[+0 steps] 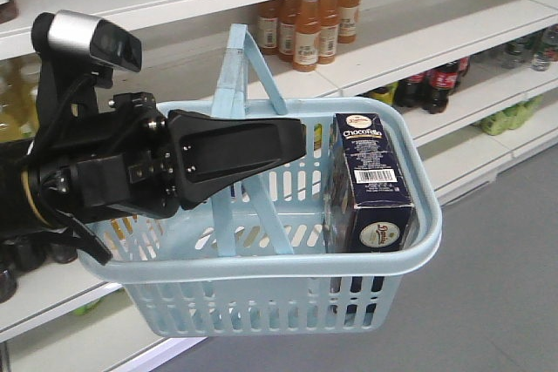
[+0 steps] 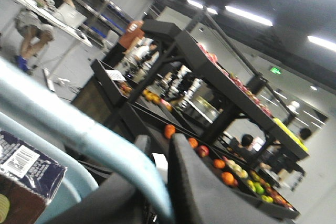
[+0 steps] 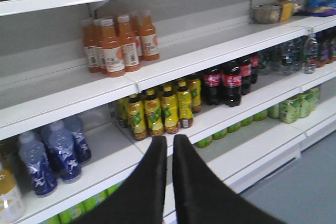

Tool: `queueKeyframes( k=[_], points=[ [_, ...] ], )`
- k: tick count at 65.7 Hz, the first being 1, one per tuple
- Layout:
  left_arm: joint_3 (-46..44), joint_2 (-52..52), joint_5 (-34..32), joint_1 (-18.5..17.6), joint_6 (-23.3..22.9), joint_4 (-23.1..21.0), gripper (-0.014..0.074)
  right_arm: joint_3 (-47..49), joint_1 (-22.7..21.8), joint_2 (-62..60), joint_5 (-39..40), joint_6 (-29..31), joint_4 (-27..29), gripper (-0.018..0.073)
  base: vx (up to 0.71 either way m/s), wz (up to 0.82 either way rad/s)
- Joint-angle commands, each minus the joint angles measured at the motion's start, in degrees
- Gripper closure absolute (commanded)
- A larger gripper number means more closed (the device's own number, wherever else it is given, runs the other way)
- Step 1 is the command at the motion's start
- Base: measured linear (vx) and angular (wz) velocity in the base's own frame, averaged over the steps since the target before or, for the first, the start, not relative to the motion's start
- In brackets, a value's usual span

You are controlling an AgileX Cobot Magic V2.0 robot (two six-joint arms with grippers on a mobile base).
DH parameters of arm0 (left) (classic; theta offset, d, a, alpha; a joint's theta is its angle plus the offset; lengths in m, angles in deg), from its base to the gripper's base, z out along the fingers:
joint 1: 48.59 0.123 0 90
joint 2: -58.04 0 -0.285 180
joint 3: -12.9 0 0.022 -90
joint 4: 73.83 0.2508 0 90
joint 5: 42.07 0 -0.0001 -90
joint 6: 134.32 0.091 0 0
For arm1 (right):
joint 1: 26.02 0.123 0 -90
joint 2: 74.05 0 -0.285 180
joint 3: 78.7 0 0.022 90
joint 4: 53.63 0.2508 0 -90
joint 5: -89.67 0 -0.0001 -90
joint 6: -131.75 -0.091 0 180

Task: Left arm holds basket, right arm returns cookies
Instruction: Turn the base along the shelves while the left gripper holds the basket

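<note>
Left end effector (image 1: 253,158) clamped on the basket (image 1: 288,280) handles, keeping it aloft and level before the shelves (image 1: 453,37). Cookies (image 1: 373,185) upright inside, right end. Right end effector (image 3: 169,153) narrowed to a slit, empty, facing yellow bottles (image 3: 157,109).

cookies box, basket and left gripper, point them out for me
cookies box (image 1: 373,182), front view, on its barcode face
basket (image 1: 261,268), front view, on its near rim
left gripper (image 1: 228,157), front view, on its broad jaw
</note>
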Motion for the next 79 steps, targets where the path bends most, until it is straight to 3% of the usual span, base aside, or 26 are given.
queueKeyframes(
  k=[1, 79],
  points=[
    [-1.73, 1.77, -6.21, -0.26, 1.19, -6.16, 0.0599, -0.99, -0.10, -0.04, 4.27, 0.31, -0.33, 0.0562, 0.15, -0.59],
    [-1.73, 1.77, -6.21, -0.26, 1.19, -6.16, 0.0599, -0.99, -0.10, -0.04, 4.27, 0.31, -0.33, 0.0562, 0.13, -0.52]
  ],
)
